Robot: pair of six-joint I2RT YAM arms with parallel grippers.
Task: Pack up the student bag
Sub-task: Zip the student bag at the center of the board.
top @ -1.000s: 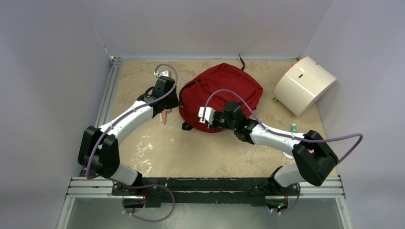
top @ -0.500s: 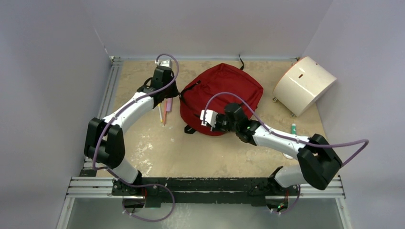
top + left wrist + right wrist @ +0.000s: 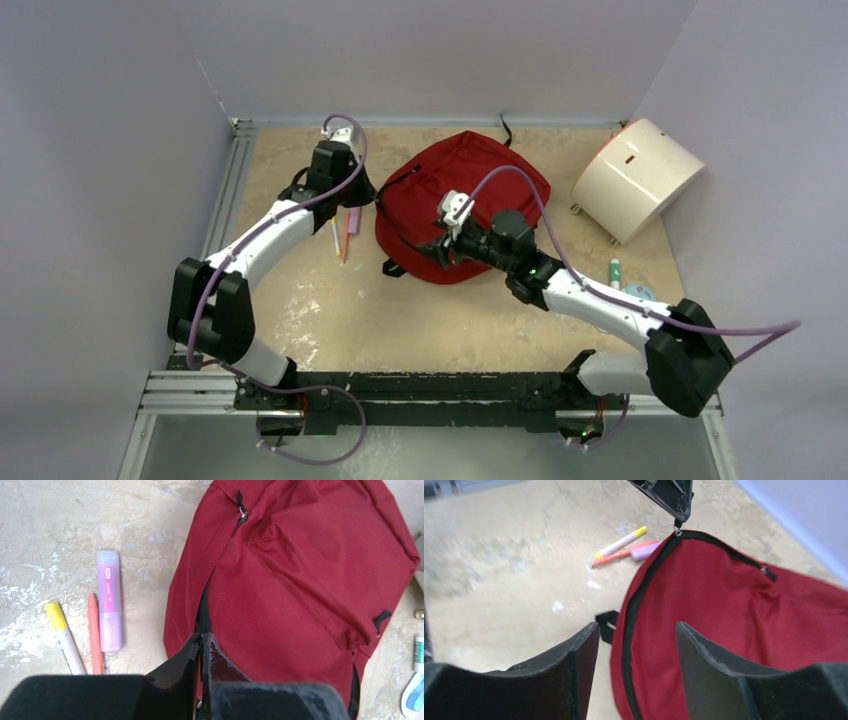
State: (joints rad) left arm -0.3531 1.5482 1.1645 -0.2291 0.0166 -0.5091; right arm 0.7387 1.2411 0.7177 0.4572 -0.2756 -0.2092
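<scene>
The student bag [image 3: 480, 190] is a dark-red backpack lying flat in the middle of the table, its black zipper running round its left edge. My left gripper [image 3: 373, 196] is at the bag's far-left edge, shut on the zipper pull [image 3: 202, 639]. In the right wrist view those shut fingers [image 3: 669, 495] hang over the pull [image 3: 678, 530]. My right gripper [image 3: 430, 250] hovers open over the bag's near-left edge [image 3: 644, 645], with nothing between its fingers. A purple highlighter [image 3: 109, 600], an orange pen [image 3: 94, 630] and a yellow-capped marker [image 3: 62, 635] lie left of the bag.
A white rounded box [image 3: 636, 178] stands at the back right. A small white and green stick [image 3: 615, 268] and a pale disc [image 3: 640, 292] lie right of the bag, near my right arm. Walls close the table on the left, back and right.
My right gripper has opened from shut and its wrist has turned over the bag's near-left edge. My left gripper moved slightly toward the back, still shut, uncovering the pens.
</scene>
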